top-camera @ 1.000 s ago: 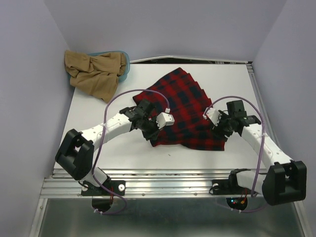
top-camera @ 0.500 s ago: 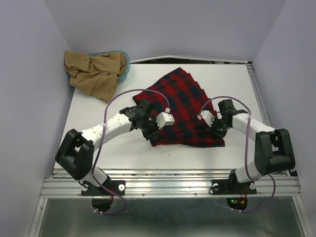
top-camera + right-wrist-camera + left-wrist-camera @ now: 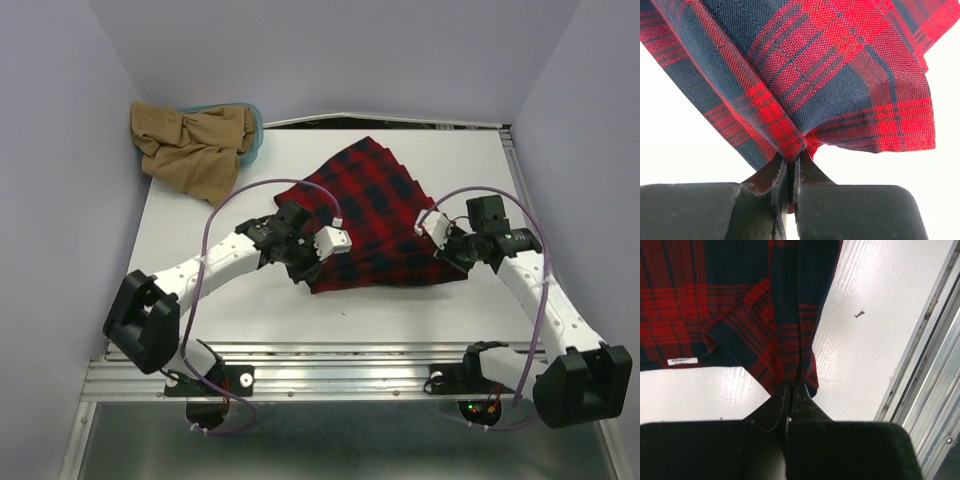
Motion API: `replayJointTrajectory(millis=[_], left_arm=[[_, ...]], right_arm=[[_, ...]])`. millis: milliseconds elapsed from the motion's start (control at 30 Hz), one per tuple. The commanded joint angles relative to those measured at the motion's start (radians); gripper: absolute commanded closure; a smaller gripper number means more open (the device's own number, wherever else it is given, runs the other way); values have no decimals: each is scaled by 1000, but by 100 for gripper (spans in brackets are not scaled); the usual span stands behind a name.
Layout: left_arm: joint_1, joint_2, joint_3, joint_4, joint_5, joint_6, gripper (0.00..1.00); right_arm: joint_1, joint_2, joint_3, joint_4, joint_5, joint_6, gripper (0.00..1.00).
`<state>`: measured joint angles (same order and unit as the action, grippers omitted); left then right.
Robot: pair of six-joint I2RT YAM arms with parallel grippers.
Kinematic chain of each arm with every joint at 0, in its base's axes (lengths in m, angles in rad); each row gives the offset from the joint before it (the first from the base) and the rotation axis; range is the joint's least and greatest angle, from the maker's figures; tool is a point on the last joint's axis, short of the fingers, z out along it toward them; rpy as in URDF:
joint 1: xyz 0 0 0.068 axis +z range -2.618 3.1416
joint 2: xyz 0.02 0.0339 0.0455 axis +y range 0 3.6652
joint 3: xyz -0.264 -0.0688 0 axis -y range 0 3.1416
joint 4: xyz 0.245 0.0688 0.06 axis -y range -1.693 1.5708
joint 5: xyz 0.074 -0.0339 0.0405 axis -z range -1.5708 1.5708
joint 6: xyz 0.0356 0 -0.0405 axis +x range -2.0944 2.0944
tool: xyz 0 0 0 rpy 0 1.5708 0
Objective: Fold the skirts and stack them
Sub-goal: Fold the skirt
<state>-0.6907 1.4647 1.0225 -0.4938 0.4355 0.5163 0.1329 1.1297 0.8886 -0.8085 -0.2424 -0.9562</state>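
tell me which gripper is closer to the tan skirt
Left. The left gripper is front-right of the tan skirt; the right gripper is farther right, across the plaid skirt.

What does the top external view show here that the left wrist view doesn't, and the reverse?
Only top external: the tan skirt heaped on the teal tub at the far left corner, and the right gripper shut on a corner of the red plaid skirt. Only left wrist: a small white label on the cloth. Both: the red plaid skirt pinched by the shut left gripper.
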Motion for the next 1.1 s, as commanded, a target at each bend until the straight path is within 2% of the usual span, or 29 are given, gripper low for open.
replayJointTrajectory(millis=[0,200,300,500,567,700,800,1067], left_arm=[[-27,-107,-38,-55,-33,22,100],[-85,-200,-55,-158,-17,100,100],[-141,-242,-9,-262,14,123,100],[-150,-280,105,-353,42,105,100],[-136,-271,157,-361,43,85,100],[-41,-219,256,-342,85,45,100],[-4,-184,297,-304,51,27,100],[147,60,413,-126,19,-35,100]], right_arm=[[5,-70,64,-167,-3,-29,99],[5,-191,70,-338,-37,-52,99],[5,-257,116,-398,-25,-58,99],[5,-260,245,-358,11,3,99],[5,-210,303,-318,18,37,99],[5,-110,371,-187,46,34,99],[5,-18,412,-114,55,20,99],[5,287,472,144,80,-6,99]])
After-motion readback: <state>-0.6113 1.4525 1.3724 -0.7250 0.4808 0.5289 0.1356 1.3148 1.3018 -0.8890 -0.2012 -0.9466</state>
